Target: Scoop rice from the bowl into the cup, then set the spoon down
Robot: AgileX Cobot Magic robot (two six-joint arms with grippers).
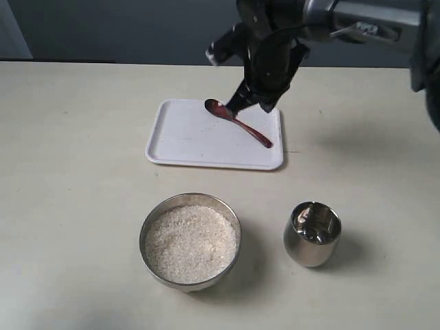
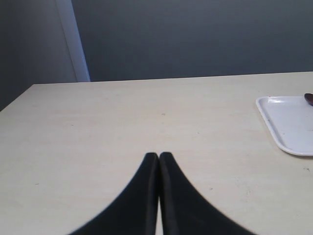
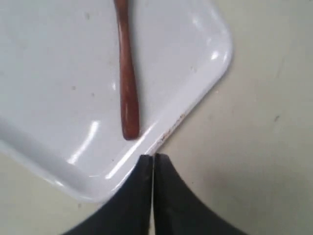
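The dark reddish-brown wooden spoon (image 1: 240, 124) lies flat on the white tray (image 1: 184, 137), its oval end toward the tray's far side. My right gripper (image 1: 251, 102) hovers above it, shut and holding nothing. In the right wrist view the spoon's handle (image 3: 126, 73) rests on the tray (image 3: 58, 73), and the right gripper (image 3: 153, 156) sits over the tray's rim just past the handle's end. The steel bowl (image 1: 144, 237) holds white rice (image 1: 191, 243) at the front. To its right stands the steel cup (image 1: 313, 234). My left gripper (image 2: 159, 154) is shut and empty over bare table.
The tray lies behind the bowl and cup, in the middle of the beige table (image 1: 75, 137). The left wrist view catches the tray's corner (image 2: 288, 127) and the spoon's tip (image 2: 309, 98) at its far edge. A dark wall runs behind the table.
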